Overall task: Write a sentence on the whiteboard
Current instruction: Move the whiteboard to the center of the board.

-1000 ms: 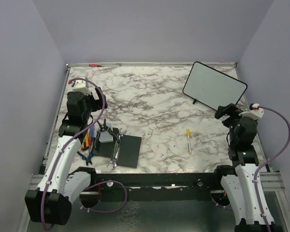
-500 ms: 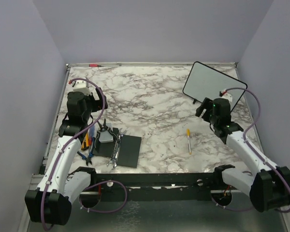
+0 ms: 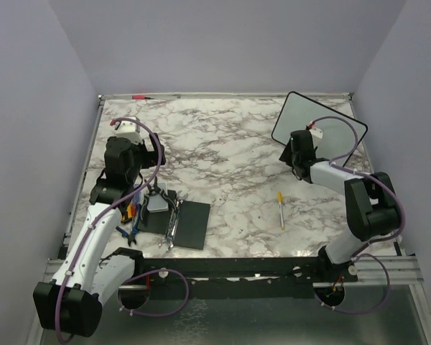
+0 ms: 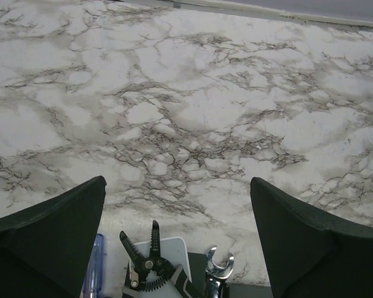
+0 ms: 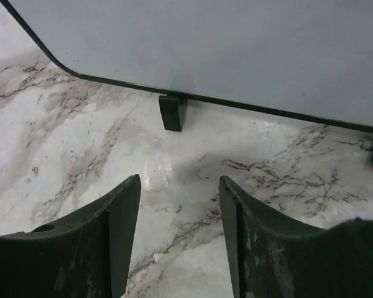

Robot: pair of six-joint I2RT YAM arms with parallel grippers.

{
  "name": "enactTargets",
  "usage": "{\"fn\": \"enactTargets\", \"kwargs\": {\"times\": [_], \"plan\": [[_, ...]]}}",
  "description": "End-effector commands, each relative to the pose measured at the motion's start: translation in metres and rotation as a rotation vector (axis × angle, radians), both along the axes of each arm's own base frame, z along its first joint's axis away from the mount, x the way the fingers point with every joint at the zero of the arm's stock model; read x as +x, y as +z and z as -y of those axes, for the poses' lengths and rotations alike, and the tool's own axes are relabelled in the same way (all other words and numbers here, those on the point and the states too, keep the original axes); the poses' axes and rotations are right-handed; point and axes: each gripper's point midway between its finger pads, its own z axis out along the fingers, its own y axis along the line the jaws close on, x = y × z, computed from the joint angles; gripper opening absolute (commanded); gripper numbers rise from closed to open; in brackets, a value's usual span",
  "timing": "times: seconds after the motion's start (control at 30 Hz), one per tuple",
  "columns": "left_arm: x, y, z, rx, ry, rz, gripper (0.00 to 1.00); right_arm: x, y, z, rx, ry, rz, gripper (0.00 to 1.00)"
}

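Observation:
The whiteboard (image 3: 329, 129) stands propped at the back right of the marble table, its surface blank; no lettering shows. In the right wrist view the whiteboard (image 5: 236, 49) fills the top, with a small black prop foot (image 5: 173, 112) under its frame. My right gripper (image 3: 293, 152) is open and empty just in front of the board's lower left edge, and its own camera shows the right gripper (image 5: 179, 186) with jaws apart over bare table. A yellow marker (image 3: 280, 209) lies on the table nearer the front. My left gripper (image 3: 152, 172) is open and empty above the tools.
A black square pad (image 3: 188, 223) lies at the front left with wrenches (image 3: 171, 228), pliers (image 4: 140, 264), a grey block (image 3: 158, 205) and screwdrivers (image 3: 131, 210) beside it. A red-tipped pen (image 3: 139, 96) lies at the back rail. Walls close in left and right.
My right arm has swung from the right side of the table forward and left to the whiteboard's lower left edge. My left arm has shifted slightly right and forward.

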Motion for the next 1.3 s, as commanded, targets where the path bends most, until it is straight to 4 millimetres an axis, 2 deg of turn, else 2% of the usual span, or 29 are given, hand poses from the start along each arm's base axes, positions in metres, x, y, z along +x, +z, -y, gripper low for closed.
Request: {"fn": "enactTargets", "kwargs": {"times": [0.0, 0.23, 0.43, 0.7, 0.97, 1.0, 1.07, 1.17, 1.27], "plan": [[-0.005, -0.010, 0.001, 0.026, -0.004, -0.024, 0.99, 0.028, 0.002, 0.004, -0.031, -0.057, 0.065, 0.55], [-0.005, -0.011, 0.005, 0.033, -0.015, -0.027, 0.99, 0.048, -0.015, 0.006, -0.068, -0.079, 0.049, 0.49], [-0.005, -0.012, 0.005, 0.037, -0.015, -0.030, 0.99, 0.052, -0.028, 0.009, -0.087, -0.101, 0.033, 0.43], [-0.004, -0.015, 0.005, 0.040, -0.015, -0.038, 0.99, 0.056, -0.032, 0.010, -0.100, -0.108, 0.042, 0.35], [-0.005, -0.014, 0.006, 0.039, -0.016, -0.038, 0.99, 0.062, -0.035, 0.011, -0.107, -0.123, 0.035, 0.31], [-0.005, -0.014, 0.006, 0.040, -0.017, -0.037, 0.99, 0.062, -0.035, 0.011, -0.107, -0.122, 0.035, 0.30], [-0.005, -0.014, 0.006, 0.041, -0.017, -0.036, 0.99, 0.061, -0.035, 0.011, -0.110, -0.117, 0.033, 0.19], [-0.005, -0.013, 0.006, 0.041, -0.017, -0.034, 0.99, 0.060, -0.036, 0.010, -0.108, -0.110, 0.027, 0.13], [-0.006, -0.013, 0.005, 0.042, -0.016, -0.030, 0.99, 0.058, -0.036, 0.009, -0.103, -0.099, 0.025, 0.02]]}}
